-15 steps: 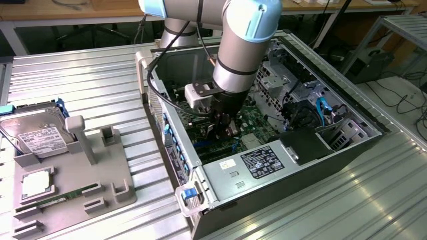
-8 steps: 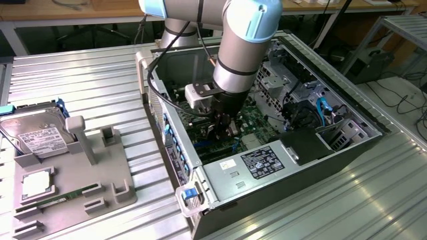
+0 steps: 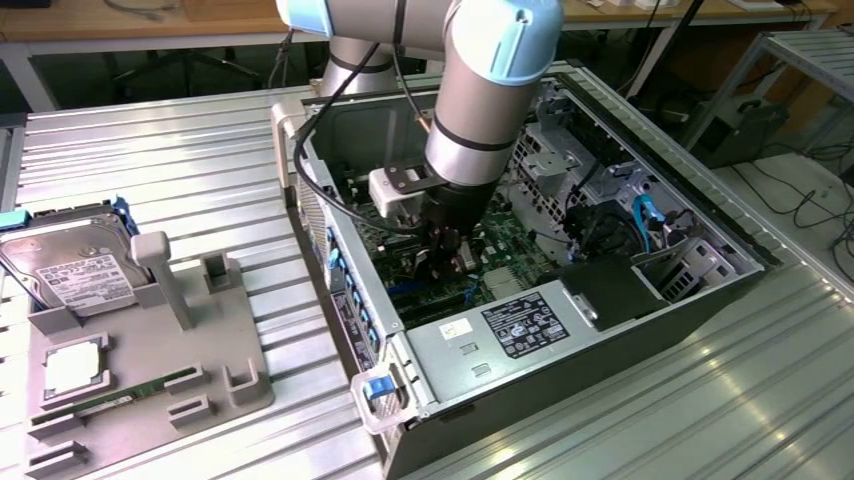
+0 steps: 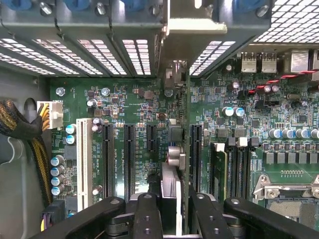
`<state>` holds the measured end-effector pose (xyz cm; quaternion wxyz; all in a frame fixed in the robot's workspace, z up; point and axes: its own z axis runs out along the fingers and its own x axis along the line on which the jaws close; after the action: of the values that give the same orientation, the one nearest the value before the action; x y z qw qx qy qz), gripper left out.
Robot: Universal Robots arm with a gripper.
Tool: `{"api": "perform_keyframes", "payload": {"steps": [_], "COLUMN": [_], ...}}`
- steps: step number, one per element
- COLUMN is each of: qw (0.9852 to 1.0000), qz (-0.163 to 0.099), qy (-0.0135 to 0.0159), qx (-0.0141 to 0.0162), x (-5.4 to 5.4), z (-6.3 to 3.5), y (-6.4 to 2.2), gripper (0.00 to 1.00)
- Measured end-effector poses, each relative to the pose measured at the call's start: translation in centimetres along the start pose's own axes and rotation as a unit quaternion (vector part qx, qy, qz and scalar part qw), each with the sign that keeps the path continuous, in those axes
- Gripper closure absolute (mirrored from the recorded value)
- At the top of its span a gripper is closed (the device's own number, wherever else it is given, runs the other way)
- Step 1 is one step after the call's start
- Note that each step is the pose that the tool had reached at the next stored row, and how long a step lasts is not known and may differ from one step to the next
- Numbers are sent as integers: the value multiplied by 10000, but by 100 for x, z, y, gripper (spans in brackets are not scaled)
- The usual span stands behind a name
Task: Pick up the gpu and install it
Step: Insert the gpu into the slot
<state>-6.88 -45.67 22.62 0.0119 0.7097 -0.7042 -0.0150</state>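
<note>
The black end effector [image 4: 169,211] is clenched on the flat green circuit-board gpu [image 4: 172,164], held edge-on inside the open black computer case [image 3: 641,330], over the green motherboard [image 4: 139,109]; installing is underway, calling for exact alignment with a black slot [image 4: 195,154]

Ribbed metal tabletop [image 3: 160,160] — wooden benches [image 3: 80,20] behind.

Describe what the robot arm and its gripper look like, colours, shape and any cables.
The arm is a thick silver-grey tube with light-blue joint caps. A small pale-grey box is mounted at the wrist, and a black cable loops from it along the arm. Below sits a black gripper; in the wrist view its fingers are black, jointed links with round pivot pins.
</note>
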Motion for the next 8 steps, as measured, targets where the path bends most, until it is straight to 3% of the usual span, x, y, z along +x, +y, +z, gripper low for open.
{"api": "perform_keyframes", "payload": {"steps": [4,8], "qw": [10000,10000], "qz": [-1,-1], "qy": [-10,2], "qx": [-12,-29], "x": [-2,0], "z": [50,60], "y": [0,0], "gripper": [72,72]}}
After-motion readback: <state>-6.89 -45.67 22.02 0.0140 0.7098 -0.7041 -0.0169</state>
